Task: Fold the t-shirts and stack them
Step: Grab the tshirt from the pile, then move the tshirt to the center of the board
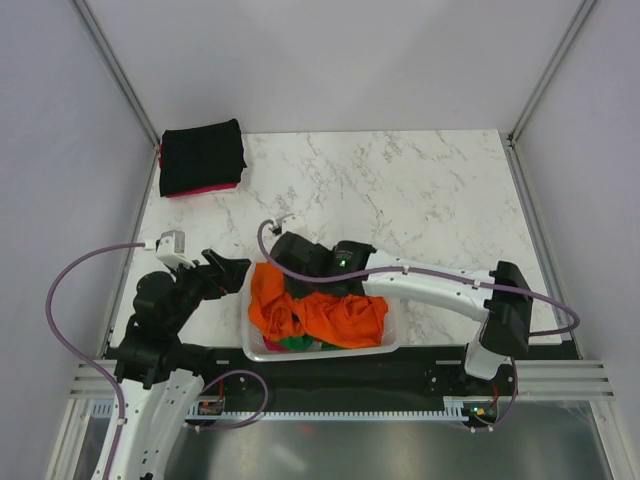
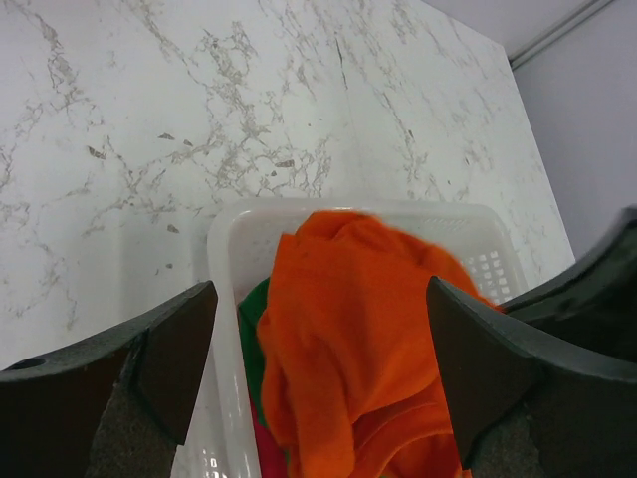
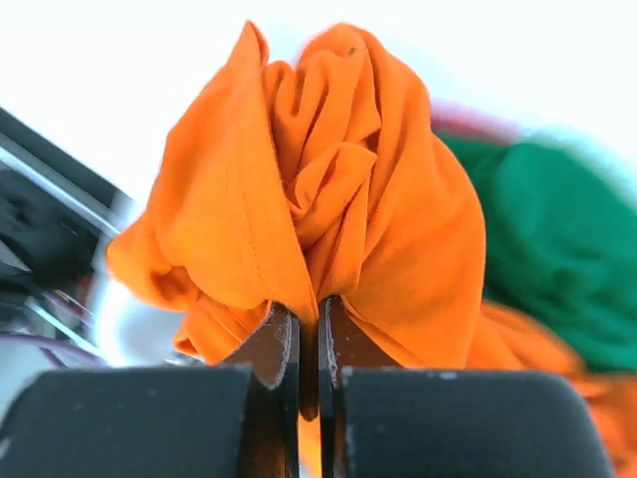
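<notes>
A bright orange t-shirt (image 1: 320,310) lies bunched in the white lattice basket (image 1: 396,336) at the near edge. My right gripper (image 1: 297,262) is shut on a gathered fold of it; in the right wrist view the orange t-shirt (image 3: 328,199) bulges out above the closed gripper (image 3: 307,324). A green t-shirt (image 3: 557,249) lies under it, and a pink-red one (image 2: 267,448) shows below. My left gripper (image 1: 236,272) is open and empty just left of the basket; in its wrist view the gripper (image 2: 320,329) frames the orange t-shirt (image 2: 358,329). A folded black t-shirt (image 1: 202,156) rests on a pink-red one at the back left.
The basket's rim (image 2: 224,299) stands between my left gripper and the shirts. The marble table (image 1: 400,190) stretches behind the basket. Grey walls enclose the left, right and back sides. Purple cables loop beside both arms.
</notes>
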### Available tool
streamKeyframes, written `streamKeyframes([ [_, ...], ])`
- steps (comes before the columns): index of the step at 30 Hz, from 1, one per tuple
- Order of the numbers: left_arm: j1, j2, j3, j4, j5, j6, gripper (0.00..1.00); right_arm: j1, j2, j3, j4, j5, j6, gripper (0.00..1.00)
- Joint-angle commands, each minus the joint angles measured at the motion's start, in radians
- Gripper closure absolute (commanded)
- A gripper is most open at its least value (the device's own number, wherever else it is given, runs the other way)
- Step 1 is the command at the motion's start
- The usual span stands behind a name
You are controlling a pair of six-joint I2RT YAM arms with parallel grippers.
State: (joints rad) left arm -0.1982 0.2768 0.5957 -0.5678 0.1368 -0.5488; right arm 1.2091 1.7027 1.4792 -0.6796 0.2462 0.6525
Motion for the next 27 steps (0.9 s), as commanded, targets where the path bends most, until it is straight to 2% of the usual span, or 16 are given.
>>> streamKeyframes([
  [1, 0.0, 0.013, 0.013, 0.019, -0.002, 0.038, 0.08, 0.001, -0.086, 0.288, -0.176, 0.207, -0.085, 1.0],
  [3, 0.0, 0.013, 0.012, 0.019, -0.009, 0.038, 0.08, -0.006, -0.106, 0.401, -0.242, 0.331, -0.114, 1.0],
  [4, 0.0, 0.01, 0.01, 0.019, -0.012, 0.035, 0.07, -0.011, -0.121, 0.511, -0.297, 0.365, -0.126, 1.0],
  [7, -0.001, 0.006, 0.009, 0.019, -0.02, 0.03, 0.08, -0.042, -0.175, 0.671, -0.337, 0.5, -0.218, 1.0],
  [10, 0.0, 0.01, 0.007, 0.019, -0.022, 0.03, 0.07, -0.104, -0.245, 0.743, -0.334, 0.583, -0.301, 0.98],
  [13, -0.001, 0.018, 0.009, 0.016, -0.019, 0.032, 0.08, -0.134, -0.314, 0.732, -0.331, 0.79, -0.379, 0.97],
  [15, -0.001, 0.019, 0.009, 0.014, -0.017, 0.032, 0.08, -0.138, -0.354, 0.672, -0.33, 1.014, -0.41, 0.97],
  [16, -0.001, 0.027, 0.009, 0.013, -0.017, 0.032, 0.08, -0.143, -0.398, 0.585, -0.33, 1.066, -0.41, 0.86],
  [17, -0.001, 0.028, 0.009, 0.014, -0.016, 0.03, 0.08, -0.155, -0.426, 0.537, -0.331, 1.082, -0.398, 0.64],
  [18, -0.001, 0.032, 0.009, 0.013, -0.013, 0.032, 0.09, -0.158, -0.455, 0.489, -0.345, 1.05, -0.334, 0.02],
  [22, -0.001, 0.055, 0.01, 0.011, -0.009, 0.035, 0.09, -0.172, -0.602, 0.214, -0.356, 0.781, -0.158, 0.02],
  [23, -0.001, 0.068, 0.01, 0.009, -0.009, 0.035, 0.09, -0.174, -0.615, 0.17, -0.353, 0.725, -0.128, 0.02],
  [24, -0.001, 0.076, 0.012, 0.008, -0.003, 0.038, 0.09, -0.175, -0.629, 0.076, -0.318, 0.593, -0.113, 0.02],
  [27, -0.001, 0.105, 0.019, 0.002, 0.01, 0.043, 0.09, -0.172, -0.624, -0.058, -0.256, 0.414, -0.053, 0.02],
])
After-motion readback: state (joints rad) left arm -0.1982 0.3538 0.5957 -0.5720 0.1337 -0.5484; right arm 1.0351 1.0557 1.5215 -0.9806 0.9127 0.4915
